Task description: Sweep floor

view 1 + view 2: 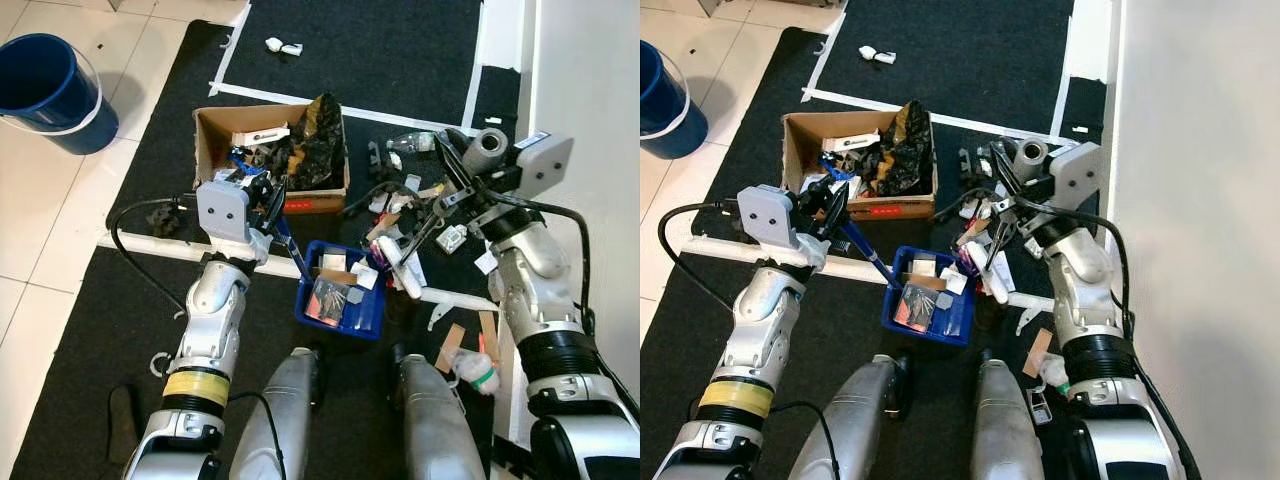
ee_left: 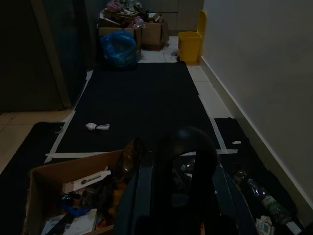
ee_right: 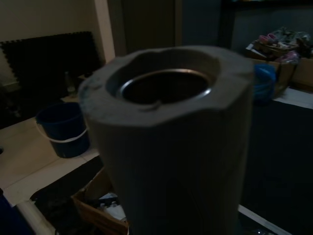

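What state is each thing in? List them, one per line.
Blue plastic dustpan: on the black mat, loaded with scraps.
Brown cardboard box: open, full of rubbish.
Blue plastic bucket: upright on the tiles.
Grey foam-sleeved broom handle: upright, held by right gripper.
Left gripper: shut on the dustpan's blue handle.

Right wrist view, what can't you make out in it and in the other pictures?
- Right wrist view: the grey broom handle blocks the right gripper's fingers and most of the floor.
- Left wrist view: too dark; the dark handle hides the left gripper's fingers.
- Left eye view: the blue dustpan's contents are too small to identify.
- The blue bucket is cut off by the edge.
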Controlling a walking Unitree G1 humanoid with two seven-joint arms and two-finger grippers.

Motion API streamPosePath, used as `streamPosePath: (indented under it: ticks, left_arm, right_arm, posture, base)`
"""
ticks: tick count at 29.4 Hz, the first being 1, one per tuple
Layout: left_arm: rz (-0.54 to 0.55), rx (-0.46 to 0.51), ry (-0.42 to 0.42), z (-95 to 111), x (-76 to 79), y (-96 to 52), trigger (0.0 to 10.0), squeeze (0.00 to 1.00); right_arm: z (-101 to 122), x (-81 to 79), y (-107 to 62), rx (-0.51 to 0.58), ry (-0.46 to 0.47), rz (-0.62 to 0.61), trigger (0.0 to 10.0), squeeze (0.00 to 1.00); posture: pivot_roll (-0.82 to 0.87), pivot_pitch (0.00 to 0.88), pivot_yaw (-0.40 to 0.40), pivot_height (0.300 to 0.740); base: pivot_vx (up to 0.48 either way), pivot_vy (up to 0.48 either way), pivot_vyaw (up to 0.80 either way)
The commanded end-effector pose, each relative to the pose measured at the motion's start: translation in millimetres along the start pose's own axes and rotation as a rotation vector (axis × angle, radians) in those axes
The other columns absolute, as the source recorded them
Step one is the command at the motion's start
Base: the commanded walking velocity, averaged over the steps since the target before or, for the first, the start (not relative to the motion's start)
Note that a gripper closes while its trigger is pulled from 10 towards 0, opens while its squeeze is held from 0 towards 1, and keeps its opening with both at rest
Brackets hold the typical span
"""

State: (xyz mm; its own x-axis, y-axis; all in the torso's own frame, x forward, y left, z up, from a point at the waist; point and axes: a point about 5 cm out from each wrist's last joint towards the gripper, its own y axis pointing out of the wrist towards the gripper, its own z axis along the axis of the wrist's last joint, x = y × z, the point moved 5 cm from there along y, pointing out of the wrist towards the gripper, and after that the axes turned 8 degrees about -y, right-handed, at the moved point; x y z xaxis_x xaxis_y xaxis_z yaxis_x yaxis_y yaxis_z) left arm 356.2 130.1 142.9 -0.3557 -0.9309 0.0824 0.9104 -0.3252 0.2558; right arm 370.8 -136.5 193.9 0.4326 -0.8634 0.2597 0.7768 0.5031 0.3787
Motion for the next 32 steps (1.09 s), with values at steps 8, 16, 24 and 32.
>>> streamPosePath:
  ticks: [8,16,24,32]
  left_arm:
    - [0.007,-0.096,-0.035,-26.2,2.2,-8.6,10.0,0.00]
    - [0.006,-0.092,-0.039,-26.7,3.8,-6.4,10.0,0.00]
    - [0.008,-0.086,-0.040,-27.1,3.5,-3.6,10.0,0.00]
    - [0.013,-0.087,-0.042,-28.5,2.6,-2.3,10.0,0.00]
  right_arm:
    - [-11.8,-11.5,-17.7,-0.062,0.152,0.102,10.0,0.00]
    - [-4.5,-12.1,-17.0,-0.034,0.217,0.119,10.0,0.00]
    - [-0.1,-9.1,-20.8,-0.044,0.260,0.163,10.0,0.00]
    - [9.9,8.0,-21.2,-0.017,0.284,0.144,10.0,0.00]
  posture:
    - [0.13,0.341,-0.011,0.740]
    - [0.12,0.333,-0.015,0.740]
    - [0.12,0.319,-0.019,0.740]
    - [0.11,0.312,-0.025,0.740]
  base:
    - [0.000,0.000,0.00]
    - [0.000,0.000,0.00]
    - [0.000,0.000,0.00]
    - [0.000,0.000,0.00]
